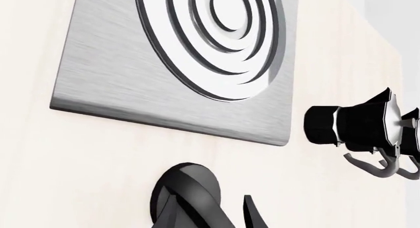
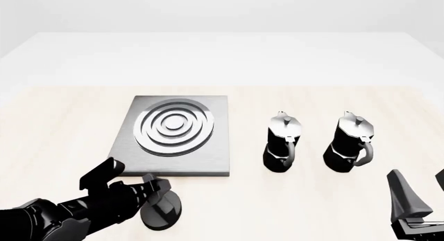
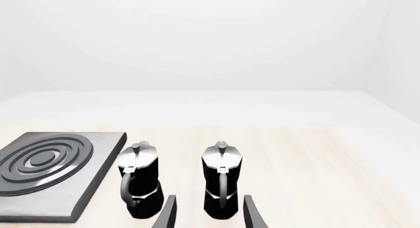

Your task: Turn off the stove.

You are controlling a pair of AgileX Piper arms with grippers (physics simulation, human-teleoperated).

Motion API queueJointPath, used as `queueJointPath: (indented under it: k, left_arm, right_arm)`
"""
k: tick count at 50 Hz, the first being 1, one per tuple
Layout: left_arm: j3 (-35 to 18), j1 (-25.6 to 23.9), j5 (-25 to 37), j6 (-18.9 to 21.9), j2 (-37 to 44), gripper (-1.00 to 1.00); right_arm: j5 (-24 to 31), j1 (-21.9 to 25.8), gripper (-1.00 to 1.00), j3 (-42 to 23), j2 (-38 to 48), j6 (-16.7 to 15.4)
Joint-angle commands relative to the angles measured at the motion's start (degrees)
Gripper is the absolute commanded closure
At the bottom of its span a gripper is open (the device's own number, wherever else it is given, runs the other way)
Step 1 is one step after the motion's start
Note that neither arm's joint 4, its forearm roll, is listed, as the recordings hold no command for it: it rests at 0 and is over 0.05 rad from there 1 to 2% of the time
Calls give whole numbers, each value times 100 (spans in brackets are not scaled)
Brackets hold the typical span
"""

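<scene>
The stove (image 2: 187, 158) is a flat brushed-grey slab with ring burners, left of the table's centre; it also fills the left wrist view (image 1: 125, 80). Its separate round black knob (image 2: 164, 214) lies on the table just in front of the slab. My left gripper (image 2: 157, 185) hovers directly over the knob, open. In the left wrist view the knob (image 1: 187, 188) and its raised ridge sit between the two fingers (image 1: 253, 214) without clear contact. My right gripper (image 2: 421, 186) stands open and empty at the near right, far from the stove (image 3: 46, 184).
Two black-and-silver moka pots (image 2: 283, 145) (image 2: 350, 145) stand upright to the right of the slab, handles toward me. The right wrist view shows them (image 3: 139, 186) (image 3: 221, 184) just beyond the right gripper (image 3: 208, 213). The pale wooden table (image 2: 312, 210) extends around them.
</scene>
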Motion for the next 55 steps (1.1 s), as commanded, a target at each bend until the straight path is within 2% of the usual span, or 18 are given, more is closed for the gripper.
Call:
queueJointPath:
  k: [1,6,23,55]
  left_arm:
    - [23,1,-440,-65,464,-100]
    - [-78,80,-444,10,581,-100]
    - [-125,-115,-873,-134,1108,-100]
    - [-734,-428,-687,-62,1419,-100]
  right_arm:
    - [-2,3,-100,1,3,2]
    - [-7,2,-100,2,10,-2]
    - [-64,-12,-100,3,68,5]
    - [-162,-68,-100,2,172,20]
